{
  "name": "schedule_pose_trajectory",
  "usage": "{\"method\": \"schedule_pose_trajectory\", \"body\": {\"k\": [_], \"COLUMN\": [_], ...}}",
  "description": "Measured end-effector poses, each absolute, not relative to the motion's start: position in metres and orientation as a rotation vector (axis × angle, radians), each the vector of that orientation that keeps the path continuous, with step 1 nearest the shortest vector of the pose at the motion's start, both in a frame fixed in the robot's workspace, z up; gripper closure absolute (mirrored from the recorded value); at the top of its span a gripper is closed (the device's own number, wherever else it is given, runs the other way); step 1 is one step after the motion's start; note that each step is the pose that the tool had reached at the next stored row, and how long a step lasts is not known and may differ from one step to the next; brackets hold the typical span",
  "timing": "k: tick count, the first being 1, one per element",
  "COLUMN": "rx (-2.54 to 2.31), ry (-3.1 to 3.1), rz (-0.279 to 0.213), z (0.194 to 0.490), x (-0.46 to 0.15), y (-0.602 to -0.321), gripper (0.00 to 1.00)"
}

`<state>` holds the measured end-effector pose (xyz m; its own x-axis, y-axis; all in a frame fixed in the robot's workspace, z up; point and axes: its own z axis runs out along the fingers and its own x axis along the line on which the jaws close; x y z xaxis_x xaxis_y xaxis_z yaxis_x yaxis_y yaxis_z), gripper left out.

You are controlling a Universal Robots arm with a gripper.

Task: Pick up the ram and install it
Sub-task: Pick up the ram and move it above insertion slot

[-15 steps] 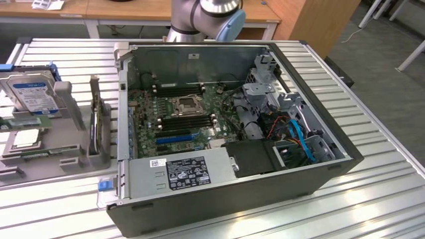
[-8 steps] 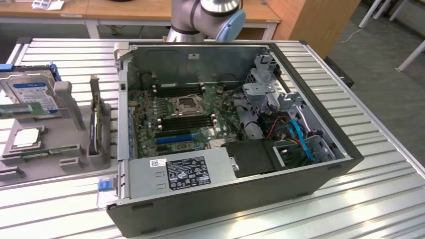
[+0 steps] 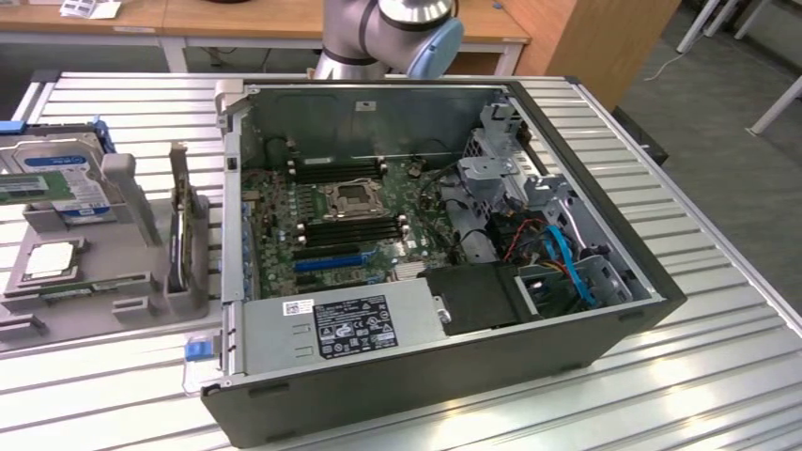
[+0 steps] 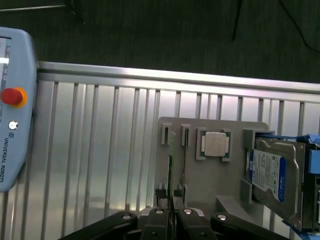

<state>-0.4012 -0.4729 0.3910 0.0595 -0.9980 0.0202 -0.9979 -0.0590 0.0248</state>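
Note:
The ram (image 3: pixel 78 287) is a thin green stick held in my gripper above the grey holder (image 3: pixel 38 268) at the exterior view's left, beside the open computer case (image 3: pixel 439 376). Seen edge-on in the wrist view, the ram (image 4: pixel 170 165) is a narrow green line running toward my gripper (image 4: pixel 172 217). The gripper hangs above the holder (image 4: pixel 200 180), its fingers (image 4: pixel 161 220) closed on the ram. Black memory slots (image 3: pixel 357 230) lie on the motherboard beside the processor socket (image 3: pixel 351 199).
The holder carries a silvery processor chip (image 4: pixel 215 145), a blue-labelled hard drive (image 4: pixel 275 175) and an upright dark expansion card (image 3: pixel 182 225). A teach pendant (image 4: pixel 12 105) lies on the slatted metal table (image 3: pixel 701 376). The arm's base (image 3: pixel 376 28) stands behind the case.

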Motion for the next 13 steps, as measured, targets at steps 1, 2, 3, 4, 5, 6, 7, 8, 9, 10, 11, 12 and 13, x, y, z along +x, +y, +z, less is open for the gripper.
{"method": "schedule_pose_trajectory", "body": {"k": [1, 2, 3, 4, 5, 6, 7, 8, 9, 10, 11, 12, 13], "rx": [2.263, 2.263, 2.263, 2.263, 2.263, 2.263, 2.263, 2.263, 2.263, 2.263, 2.263, 2.263, 2.263], "ry": [-2.133, -2.133, -2.132, -2.132, -2.132, -2.132, -2.133, -2.133, -2.133, -2.132, -2.132, -2.132, -2.132], "rz": [-0.004, -0.004, -0.004, -0.004, -0.004, -0.004, -0.004, -0.004, -0.004, -0.004, -0.004, -0.005, -0.005], "z": [0.391, 0.391, 0.391, 0.391, 0.391, 0.391, 0.391, 0.391, 0.391, 0.391, 0.391, 0.391, 0.391], "x": [-0.401, -0.401, -0.401, -0.399, -0.397, -0.394, -0.387, -0.383, -0.379, -0.374, -0.37, -0.365, -0.361], "y": [-0.473, -0.473, -0.473, -0.473, -0.473, -0.473, -0.473, -0.473, -0.473, -0.473, -0.473, -0.473, -0.473], "gripper": [0.87, 0.87, 0.87, 0.87, 0.87, 0.87, 0.87, 0.87, 0.87, 0.87, 0.87, 0.87, 0.87]}}
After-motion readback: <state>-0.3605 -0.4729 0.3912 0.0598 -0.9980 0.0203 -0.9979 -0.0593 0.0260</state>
